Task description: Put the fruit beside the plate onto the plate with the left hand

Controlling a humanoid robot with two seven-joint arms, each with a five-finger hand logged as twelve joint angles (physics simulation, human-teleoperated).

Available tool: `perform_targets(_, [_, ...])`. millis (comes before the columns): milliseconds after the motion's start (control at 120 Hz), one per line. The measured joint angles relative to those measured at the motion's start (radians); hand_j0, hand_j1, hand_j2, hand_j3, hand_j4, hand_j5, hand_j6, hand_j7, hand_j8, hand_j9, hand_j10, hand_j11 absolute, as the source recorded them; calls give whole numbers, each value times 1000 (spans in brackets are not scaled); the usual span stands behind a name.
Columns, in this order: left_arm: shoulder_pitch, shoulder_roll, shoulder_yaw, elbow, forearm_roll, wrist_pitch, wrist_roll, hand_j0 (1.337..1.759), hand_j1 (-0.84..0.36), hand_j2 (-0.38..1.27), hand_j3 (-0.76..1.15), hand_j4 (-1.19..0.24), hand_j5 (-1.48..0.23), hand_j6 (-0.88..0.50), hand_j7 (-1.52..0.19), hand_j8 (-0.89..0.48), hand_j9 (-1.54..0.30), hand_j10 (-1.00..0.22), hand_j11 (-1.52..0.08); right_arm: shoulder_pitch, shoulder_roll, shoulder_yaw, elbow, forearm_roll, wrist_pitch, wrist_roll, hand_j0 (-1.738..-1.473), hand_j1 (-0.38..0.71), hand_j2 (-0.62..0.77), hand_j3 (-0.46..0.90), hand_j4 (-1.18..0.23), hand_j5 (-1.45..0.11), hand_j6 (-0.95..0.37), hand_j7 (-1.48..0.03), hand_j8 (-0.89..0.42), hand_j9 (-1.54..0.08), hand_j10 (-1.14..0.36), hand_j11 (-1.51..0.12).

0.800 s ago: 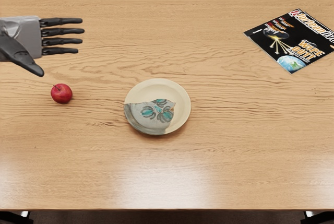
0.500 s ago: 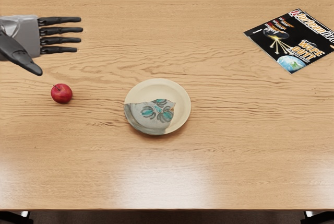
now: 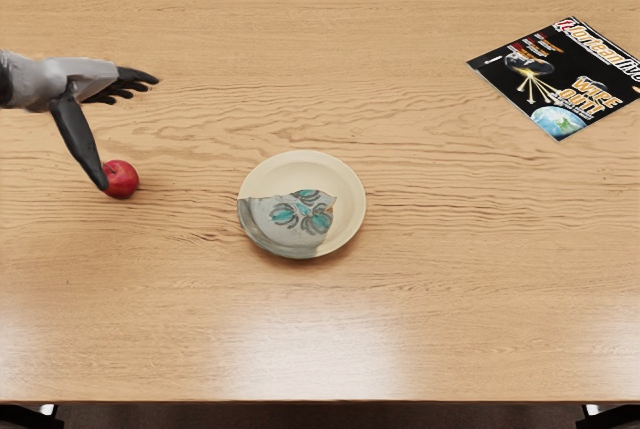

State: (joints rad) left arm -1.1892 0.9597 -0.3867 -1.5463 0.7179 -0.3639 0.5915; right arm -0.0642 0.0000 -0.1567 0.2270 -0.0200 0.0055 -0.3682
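Left hand (image 3: 72, 84) was open, fingers spread, held nothing. Apple (image 3: 122, 179) sat just below palm, right by thumb tip. Plate (image 3: 300, 169) lay off to hand's right, past apple.

Table (image 3: 450, 299): pale wood with visible grain, satin finish, soft glare toward the near edge.
Plate (image 3: 345, 189): smooth cream glaze, looks ceramic, with a teal painted patch.
Apple (image 3: 123, 179): red, smooth skin.
Magazine (image 3: 562, 74), far right corner: glossy printed paper.
Left hand (image 3: 75, 84): matt grey shell, black fingers (image 3: 135, 77).
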Motion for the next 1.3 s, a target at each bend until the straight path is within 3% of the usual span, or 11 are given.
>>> perform_targets(67, [13,-13,60,-11,114,68,9,1658,303,8,0,-43,-52,-44,-52,-44,-51,-43,-51,3,0,0,0,0,0,0,-1658,-349,0,0,0,0,0,0,0,0,0,0])
perform_targets(158, [89,-61,119,-14,218,140,15,1658,263,16,0,-79,-96,-80,-96,-80,-95,-78,-95,6,0,0,0,1,1,0,-1658,-349,0,0,0,0,0,0,0,0,0,0])
perform_targets(275, [92,-64,148,-13,273,187,18,1658,208,26,0,-126,-157,-128,-156,-128,-156,-125,-156,9,0,0,0,1,2,0,-1658,-349,0,0,0,0,0,0,0,0,0,0])
perform_targets(517, [141,-118,161,56,318,262,19,1658,123,41,0,-198,-249,-200,-249,-199,-249,-197,-248,11,0,0,0,1,2,0,-1658,-349,0,0,0,0,0,0,0,0,0,0])
perform_targets(900, [178,-197,182,165,326,430,19,1658,129,41,0,-192,-243,-194,-242,-193,-242,-191,-242,17,0,0,0,2,2,0,-1658,-349,0,0,0,0,0,0,0,0,0,0])
perform_targets(1300, [209,-246,186,201,323,483,19,1658,80,49,0,-232,-296,-234,-295,-234,-295,-232,-295,18,0,0,0,3,2,0,-1658,-349,0,0,0,0,0,0,0,0,0,0])
